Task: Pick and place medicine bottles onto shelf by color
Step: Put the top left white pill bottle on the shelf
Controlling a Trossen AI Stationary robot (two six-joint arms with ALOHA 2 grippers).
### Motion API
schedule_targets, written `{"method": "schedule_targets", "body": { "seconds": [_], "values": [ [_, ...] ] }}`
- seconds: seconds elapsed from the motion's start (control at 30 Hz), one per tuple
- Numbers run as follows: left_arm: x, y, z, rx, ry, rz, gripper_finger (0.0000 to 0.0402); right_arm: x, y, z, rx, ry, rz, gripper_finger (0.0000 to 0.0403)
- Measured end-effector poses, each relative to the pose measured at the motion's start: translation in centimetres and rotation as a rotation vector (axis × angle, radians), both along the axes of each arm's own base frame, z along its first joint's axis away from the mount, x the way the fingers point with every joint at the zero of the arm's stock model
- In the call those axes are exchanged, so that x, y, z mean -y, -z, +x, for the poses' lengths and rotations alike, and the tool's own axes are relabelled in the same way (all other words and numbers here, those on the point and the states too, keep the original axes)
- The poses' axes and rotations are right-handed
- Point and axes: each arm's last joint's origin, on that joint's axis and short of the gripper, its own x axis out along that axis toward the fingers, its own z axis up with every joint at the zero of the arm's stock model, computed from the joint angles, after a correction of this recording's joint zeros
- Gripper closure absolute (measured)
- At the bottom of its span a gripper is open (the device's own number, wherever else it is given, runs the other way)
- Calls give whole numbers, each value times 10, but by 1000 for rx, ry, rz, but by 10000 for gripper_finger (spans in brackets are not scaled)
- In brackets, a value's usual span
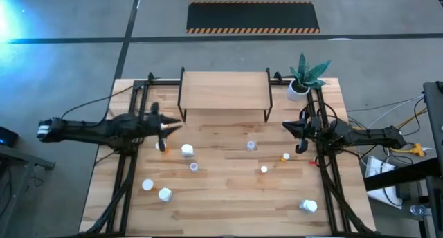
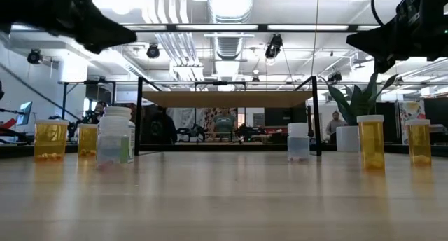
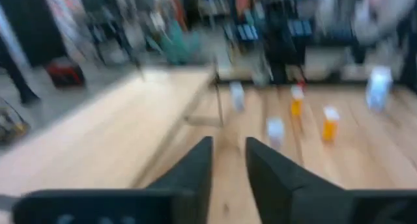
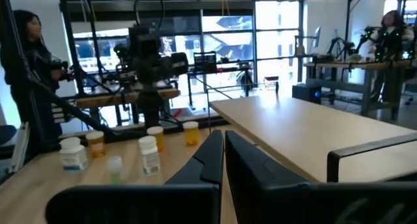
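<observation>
The light-wood shelf (image 1: 225, 93) stands on black legs at the table's far middle, its top bare. Several small pill bottles stand on the tabletop in front of it: an orange one (image 1: 162, 147) and a white one (image 1: 187, 151) at the left, a pale one (image 1: 250, 146) and an orange one (image 1: 284, 156) toward the right, a white one (image 1: 309, 206) near the front right. My left gripper (image 1: 169, 124) hovers off the shelf's left front corner, open and empty. My right gripper (image 1: 288, 126) hovers off the shelf's right front corner, shut and empty.
A white pot with a green plant (image 1: 306, 77) stands at the table's far right corner beside the shelf. Black arm frames run along both table sides. More bottles (image 1: 165, 194) stand at the front left. People show in the room behind (image 4: 29, 68).
</observation>
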Motion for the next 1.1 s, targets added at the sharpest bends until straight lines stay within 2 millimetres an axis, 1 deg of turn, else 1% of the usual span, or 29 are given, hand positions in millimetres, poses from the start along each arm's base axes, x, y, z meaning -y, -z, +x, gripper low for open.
{"method": "schedule_targets", "body": {
  "seconds": [0.13,0.2,0.27,0.37,0.5,0.53,0.6,0.73,0.87,1.03,1.1],
  "values": [
    [3,-16,27,-175,56,-71,232,0,0,0,-3,6,-6,394],
    [5,-21,41,-283,83,-105,197,0,0,0,-6,4,-12,394],
    [9,-33,53,-351,100,-130,168,0,0,0,-13,1,-30,394],
    [16,-43,65,-523,90,-180,141,0,1,0,-20,3,-55,394],
    [27,-53,76,-693,32,-259,133,0,1,1,-30,1,-58,394],
    [30,-52,78,-738,11,-266,132,0,2,1,-32,1,-59,394],
    [38,-43,79,-829,-23,-264,132,0,1,1,-32,2,-65,394],
    [50,-19,81,-881,-54,-242,132,0,1,1,-32,2,-75,394],
    [53,1,82,-867,-76,-243,132,0,1,1,-32,1,-76,394],
    [53,18,82,-808,-68,-249,132,0,1,1,-32,0,-76,394],
    [52,20,81,-797,-71,-244,132,0,1,1,-32,1,-76,394]
  ]
}}
